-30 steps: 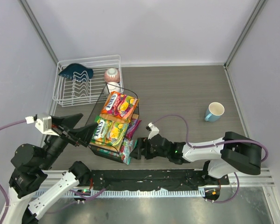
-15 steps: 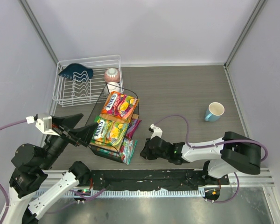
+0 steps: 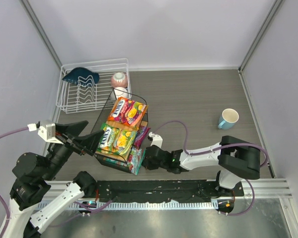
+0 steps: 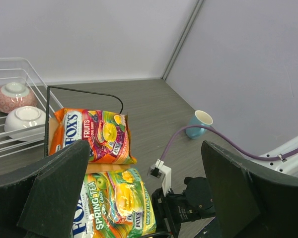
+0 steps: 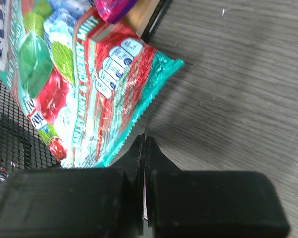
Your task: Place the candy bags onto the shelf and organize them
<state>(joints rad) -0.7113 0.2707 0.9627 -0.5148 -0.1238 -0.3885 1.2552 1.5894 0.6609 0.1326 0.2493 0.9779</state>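
So compared to a second ago, the right gripper has gone from spread wide to fully clenched. It backed off to the right for a bit and now it's pushed back left, with the elbow swung left too. Its closed tips sit right at the edge of the teal bag. That bag lies low at the shelf's near right corner, half sticking out onto the table.

The left gripper hasn't budged. It's wide open, hanging just left of the shelf, gripping nothing.

None of the bags look shifted. The orange-red bag and the yellow-green bag lie flat side by side on the top board, and the purple bag pokes out of the lower tier on the right.

The table is grey wood-grain with pale walls on three sides. There's a white wire dish rack at the back left and a blue cup well off to the right.
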